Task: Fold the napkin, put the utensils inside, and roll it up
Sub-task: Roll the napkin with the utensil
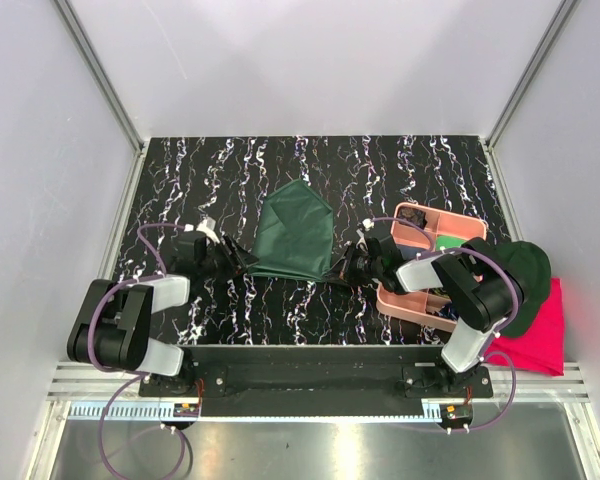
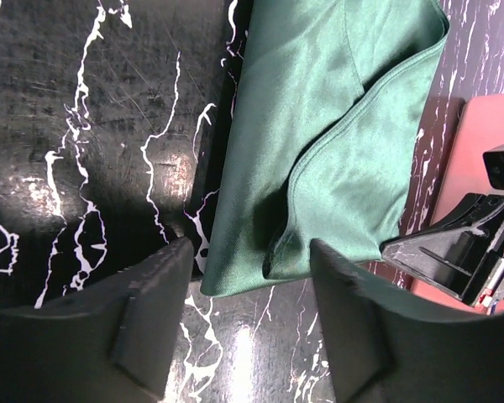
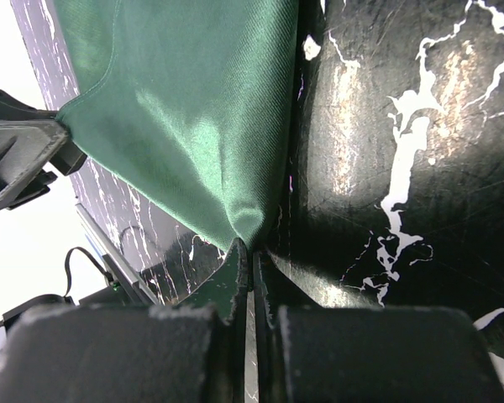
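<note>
Top external view gave me the left gripper [image 1: 230,262] at 8 o'clock of the napkin [image 1: 298,235], low over the black marbled table [image 1: 180,170]. Through the left wrist camera its two fingers [image 2: 151,323] stood apart, with the napkin's near corner lying just at the gap between them. I could not tell whether either pad touched the cloth.

The napkin sat mid-table, folded, its peak pointing to 12 o'clock. An upper layer's hem ran slantwise across the lower one.

At its 4 o'clock corner the right gripper [image 1: 346,268] was clamped on the fabric. The right wrist camera showed the jaws pressed together, the cloth's tip pinched between them and the rest spreading away from the pinch.

At 3 o'clock of the napkin lay a pink tray [image 1: 408,210], largely covered by the right arm [image 1: 470,285]. Its contents were too small and too hidden for me to name.

A pink-red cloth [image 1: 535,335] lay toward 4 o'clock, partly cut off by that arm. At its far edge sat a dark green rounded shape [image 1: 528,265] I could not identify.
</note>
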Controlling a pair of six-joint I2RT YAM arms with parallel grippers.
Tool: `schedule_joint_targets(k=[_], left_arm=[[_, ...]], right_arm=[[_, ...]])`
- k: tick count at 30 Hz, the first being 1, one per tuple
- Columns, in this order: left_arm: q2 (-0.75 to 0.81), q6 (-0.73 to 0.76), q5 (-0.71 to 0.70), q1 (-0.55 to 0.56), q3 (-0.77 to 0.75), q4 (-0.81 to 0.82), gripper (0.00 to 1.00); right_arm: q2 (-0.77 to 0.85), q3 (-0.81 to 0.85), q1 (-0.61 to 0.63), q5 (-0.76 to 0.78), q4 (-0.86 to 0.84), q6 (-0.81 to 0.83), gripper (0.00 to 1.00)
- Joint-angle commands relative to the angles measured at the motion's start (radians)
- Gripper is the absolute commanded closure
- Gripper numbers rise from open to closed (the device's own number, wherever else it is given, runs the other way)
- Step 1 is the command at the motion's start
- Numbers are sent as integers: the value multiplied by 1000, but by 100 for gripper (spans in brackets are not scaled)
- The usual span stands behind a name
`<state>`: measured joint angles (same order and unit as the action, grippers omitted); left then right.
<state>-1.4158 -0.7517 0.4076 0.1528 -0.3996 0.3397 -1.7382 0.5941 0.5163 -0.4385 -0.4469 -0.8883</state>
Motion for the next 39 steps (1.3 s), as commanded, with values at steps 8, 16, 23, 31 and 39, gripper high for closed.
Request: schedule_joint_targets(k=[8, 16, 23, 31, 39], left_arm=[[-31, 12, -30, 5, 4, -18, 63], [-52, 18, -24, 5, -10, -25, 84], [-57, 20, 10, 5, -57, -65, 100], [15, 29, -21, 5, -182, -306, 100], [-28, 66, 19, 4, -335, -513, 100]], right_arm=[[-23, -50, -7, 12, 76, -15, 100], [-14, -50, -6, 21, 77, -12, 100], [40, -43, -6, 34, 88, 35, 88], [302, -7, 13, 204, 243, 238, 35], [623, 21, 255, 730, 304, 550, 25]])
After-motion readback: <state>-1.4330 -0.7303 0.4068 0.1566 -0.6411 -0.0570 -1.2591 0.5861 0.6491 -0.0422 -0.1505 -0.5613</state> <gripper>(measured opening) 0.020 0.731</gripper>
